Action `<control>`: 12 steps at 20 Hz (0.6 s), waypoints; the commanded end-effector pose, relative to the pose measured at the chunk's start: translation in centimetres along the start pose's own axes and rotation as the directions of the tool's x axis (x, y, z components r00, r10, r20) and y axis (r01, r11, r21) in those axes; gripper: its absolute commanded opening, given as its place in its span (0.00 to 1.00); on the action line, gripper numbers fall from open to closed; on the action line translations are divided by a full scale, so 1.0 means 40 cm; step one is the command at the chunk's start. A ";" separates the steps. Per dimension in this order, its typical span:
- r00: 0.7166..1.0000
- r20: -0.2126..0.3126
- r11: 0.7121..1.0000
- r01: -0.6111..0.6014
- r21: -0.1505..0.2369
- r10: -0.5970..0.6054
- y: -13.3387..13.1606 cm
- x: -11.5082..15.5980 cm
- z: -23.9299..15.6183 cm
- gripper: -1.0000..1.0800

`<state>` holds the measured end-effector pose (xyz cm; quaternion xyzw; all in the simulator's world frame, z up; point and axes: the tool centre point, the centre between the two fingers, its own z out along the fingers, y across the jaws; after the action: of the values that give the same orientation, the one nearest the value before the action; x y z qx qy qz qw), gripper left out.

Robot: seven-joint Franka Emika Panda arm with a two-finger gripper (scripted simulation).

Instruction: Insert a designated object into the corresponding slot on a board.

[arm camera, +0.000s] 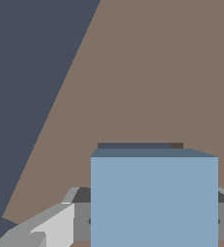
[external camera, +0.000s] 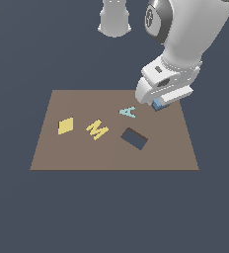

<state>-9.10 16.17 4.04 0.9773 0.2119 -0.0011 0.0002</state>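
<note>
Claw (external camera: 162, 100) clamped on flat light-blue square tile (external camera: 159, 104), low over far corner of brown rectangular board (external camera: 62, 153), toward exterior view's right. Thin dark strip just past tile in wrist view (arm camera: 135, 145), likely edge of small square slot; rest hidden. Risks: tile corners off from square hole, catching rim; early release leaving tile tilted. Teal letter A (external camera: 128, 112) near, long dark rectangular cut-out (external camera: 134, 138) beyond: wrong-hole hazard if drifting.

A yellow diamond (external camera: 65, 125), yellow letter M (external camera: 97, 129) and teal letter A (external camera: 129, 112) lie flat (well apart), beside a larger dark rectangular cut-out (external camera: 134, 139).
</note>
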 end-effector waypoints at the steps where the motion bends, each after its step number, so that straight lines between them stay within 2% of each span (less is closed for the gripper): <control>1: 1.000 -0.001 1.000 0.000 0.000 0.000 0.001 0.002 -0.001 0.00; 9: 1.000 -0.001 1.000 0.000 0.000 0.000 0.001 0.002 0.024 0.00; 10: 1.000 -0.001 1.000 0.000 0.000 0.000 0.001 0.002 0.024 0.96; 12: 1.000 -0.001 1.000 0.000 0.000 0.000 0.001 0.002 0.024 0.96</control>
<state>-9.06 16.18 3.08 0.9773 0.2118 -0.0010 -0.0001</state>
